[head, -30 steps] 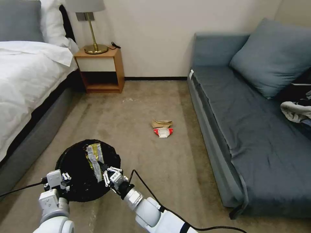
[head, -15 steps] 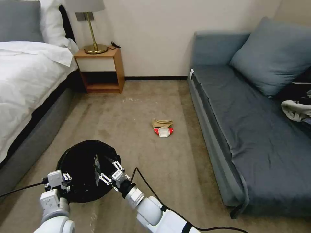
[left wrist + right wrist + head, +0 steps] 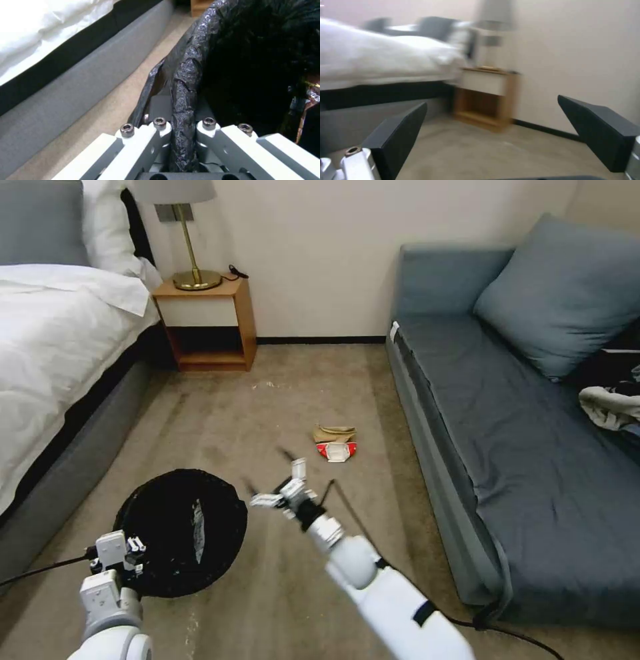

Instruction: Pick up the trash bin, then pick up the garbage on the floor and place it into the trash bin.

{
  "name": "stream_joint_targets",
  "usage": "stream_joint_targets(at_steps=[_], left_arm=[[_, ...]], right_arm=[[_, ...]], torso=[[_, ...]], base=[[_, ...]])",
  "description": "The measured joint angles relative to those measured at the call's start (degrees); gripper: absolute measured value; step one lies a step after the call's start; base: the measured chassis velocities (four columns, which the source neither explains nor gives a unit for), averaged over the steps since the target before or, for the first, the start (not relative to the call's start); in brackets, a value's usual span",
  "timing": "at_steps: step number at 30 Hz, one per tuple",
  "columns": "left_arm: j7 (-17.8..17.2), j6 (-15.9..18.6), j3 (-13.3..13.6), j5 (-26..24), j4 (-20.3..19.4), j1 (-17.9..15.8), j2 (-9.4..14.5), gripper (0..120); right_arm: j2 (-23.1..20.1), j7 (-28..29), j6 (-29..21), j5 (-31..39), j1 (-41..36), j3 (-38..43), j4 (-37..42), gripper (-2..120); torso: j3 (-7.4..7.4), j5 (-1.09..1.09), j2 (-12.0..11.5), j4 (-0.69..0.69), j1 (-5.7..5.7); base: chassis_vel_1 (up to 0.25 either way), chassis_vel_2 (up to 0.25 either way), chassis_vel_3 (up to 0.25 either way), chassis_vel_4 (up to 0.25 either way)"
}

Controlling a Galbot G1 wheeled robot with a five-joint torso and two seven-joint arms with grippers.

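The trash bin [image 3: 175,543], lined with a black bag, sits low at my left, and my left gripper [image 3: 125,555] is shut on its near rim [image 3: 182,107]. A gold-and-black wrapper [image 3: 198,521] lies inside the bin. My right gripper [image 3: 281,485] hangs open and empty over the carpet, just right of the bin. In the right wrist view its dark pads [image 3: 400,135] stand wide apart. Farther ahead on the floor lies the garbage: a crumpled tan paper [image 3: 333,433] touching a red-and-white packet [image 3: 337,451].
A bed [image 3: 53,353] runs along the left and a grey sofa [image 3: 507,433] along the right. A wooden nightstand [image 3: 207,323] with a lamp stands at the far wall. Open carpet [image 3: 280,400] lies between them. A black cable [image 3: 507,633] trails from my right arm.
The right gripper let the wrapper drop into the bin, then swung out to the right and forward, open and empty. The left gripper and bin stayed put.
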Motion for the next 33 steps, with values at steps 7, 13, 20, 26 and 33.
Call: stream_joint_targets(at_steps=[7, 13, 20, 26, 33], left_arm=[[0.00, -0.08, -0.16, -0.72, 0.23, -0.19, 0.21, 4], [0.00, -0.24, -0.39, -1.00, 0.21, -0.02, 0.32, 4], [-0.07, -0.57, -0.66, -1.26, 0.01, 0.25, 0.70, 4], [-0.11, -1.06, -0.52, -1.22, 0.24, 0.46, 0.76, 4], [-0.15, -1.33, -0.56, -1.36, 0.51, 0.55, 1.12, 4]], right_arm=[[-1.17, -0.47, 9.84, 3.21, -12.36, 18.80, 7.59, 100], [-0.06, -6.49, 18.84, 7.43, -20.78, 31.66, 8.52, 100], [-1.64, -7.89, 22.21, 10.04, -27.32, 36.40, 8.93, 100], [-1.99, -8.27, 19.67, 9.75, -29.02, 35.55, 11.52, 100], [-1.44, -16.85, 18.86, 11.43, -28.82, 31.99, 11.35, 100]], torso=[[0.00, -0.01, 0.00, -0.01, 0.00], [-0.01, -0.01, 0.00, -0.01, 0.00], [-0.01, -0.01, 0.00, -0.01, 0.00], [-0.01, -0.03, 0.00, 0.00, 0.00], [-0.01, -0.02, 0.00, 0.01, 0.00]], base=[[0.000, 0.000, 0.000, 0.000], [0.000, 0.000, 0.000, 0.000], [0.000, 0.000, 0.000, 0.000], [0.000, 0.000, 0.000, 0.000], [0.000, 0.000, 0.000, 0.000]])
